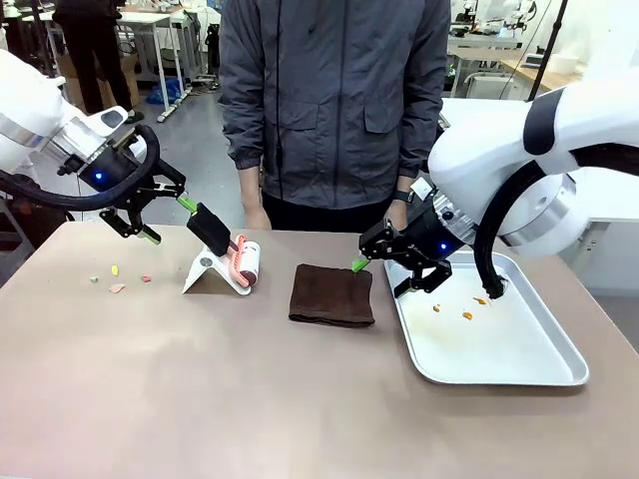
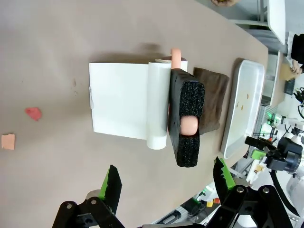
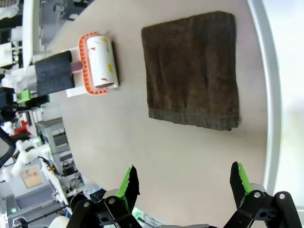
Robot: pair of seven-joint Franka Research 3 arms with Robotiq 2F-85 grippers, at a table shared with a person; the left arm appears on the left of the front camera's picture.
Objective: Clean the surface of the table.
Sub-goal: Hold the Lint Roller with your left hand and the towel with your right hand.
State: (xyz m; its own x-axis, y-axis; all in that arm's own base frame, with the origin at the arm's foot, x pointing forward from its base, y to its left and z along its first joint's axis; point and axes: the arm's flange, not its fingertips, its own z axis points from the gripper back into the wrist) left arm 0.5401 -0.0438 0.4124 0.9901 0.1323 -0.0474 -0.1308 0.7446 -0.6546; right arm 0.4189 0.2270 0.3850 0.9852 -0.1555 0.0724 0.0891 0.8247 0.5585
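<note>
The brownish table (image 1: 250, 399) carries small coloured scraps (image 1: 116, 279) near its left end, also seen as red and pink scraps (image 2: 32, 113). A lint roller (image 1: 240, 261) with a black handle (image 2: 186, 123) rests on a white stand (image 2: 121, 104). To its right lies a folded dark brown cloth (image 1: 332, 294). My left gripper (image 1: 168, 220) hovers open just left of the roller's handle, holding nothing. My right gripper (image 1: 386, 271) hangs open between the cloth and the tray, holding nothing. The right wrist view has the cloth (image 3: 192, 71) ahead of the open right gripper (image 3: 184, 180).
A shiny metal tray (image 1: 544, 371) with a few orange crumbs (image 1: 467, 314) sits at the right. A person in a grey jacket (image 1: 334, 100) stands at the far edge, hands down by the table.
</note>
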